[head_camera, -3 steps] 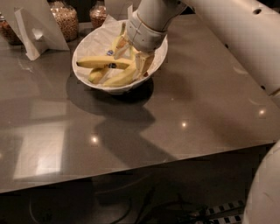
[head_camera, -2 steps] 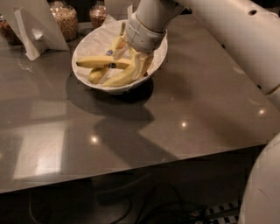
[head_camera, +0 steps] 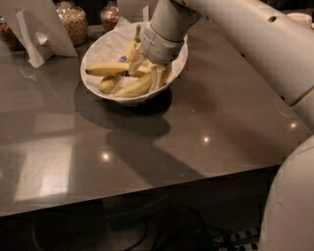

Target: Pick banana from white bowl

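The white bowl point(head_camera: 100, 49) stands at the back of the table, tilted and lined with white paper, with several bananas in it. A thick curved yellow banana point(head_camera: 133, 88) lies along the bowl's near side. A slimmer straight banana point(head_camera: 108, 69) lies above it, next to a blue sticker point(head_camera: 122, 59). Another banana point(head_camera: 130, 47) with a greenish stem lies behind them. My gripper point(head_camera: 147, 73) reaches down into the bowl's right half, right over the thick banana's right end, which it hides. The white arm point(head_camera: 235, 34) comes in from the upper right.
The bowl stands on a dark glossy table point(head_camera: 196, 127). A white folded card stand point(head_camera: 37, 34) is at the back left. Two jars of nuts point(head_camera: 72, 22) point(head_camera: 110, 14) stand behind the bowl. The table's front edge point(head_camera: 147, 188) runs across below.
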Action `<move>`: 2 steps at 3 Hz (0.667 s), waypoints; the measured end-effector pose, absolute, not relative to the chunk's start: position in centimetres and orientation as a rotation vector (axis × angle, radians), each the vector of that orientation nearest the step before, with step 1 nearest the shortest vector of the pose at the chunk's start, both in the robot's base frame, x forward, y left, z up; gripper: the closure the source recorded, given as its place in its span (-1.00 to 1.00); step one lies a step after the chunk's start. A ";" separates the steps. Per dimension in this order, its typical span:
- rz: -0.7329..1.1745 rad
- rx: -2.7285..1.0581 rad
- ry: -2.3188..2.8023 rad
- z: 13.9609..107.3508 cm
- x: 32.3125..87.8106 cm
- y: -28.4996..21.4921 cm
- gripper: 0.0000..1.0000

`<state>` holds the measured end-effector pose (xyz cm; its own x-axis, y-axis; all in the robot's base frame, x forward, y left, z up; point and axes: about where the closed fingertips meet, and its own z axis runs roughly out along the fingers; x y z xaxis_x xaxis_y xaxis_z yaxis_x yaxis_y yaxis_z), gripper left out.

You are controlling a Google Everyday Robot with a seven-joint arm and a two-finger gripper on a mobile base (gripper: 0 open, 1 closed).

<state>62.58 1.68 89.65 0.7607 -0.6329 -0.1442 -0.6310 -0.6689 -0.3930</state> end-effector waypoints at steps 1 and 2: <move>-0.004 -2.540 0.952 89.2 63.1 2.2 0.29; -0.004 -2.542 0.946 89.3 63.0 2.2 0.75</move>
<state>62.98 2.23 89.26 0.7677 -0.6248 -0.1421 -0.6234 -0.6772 -0.3908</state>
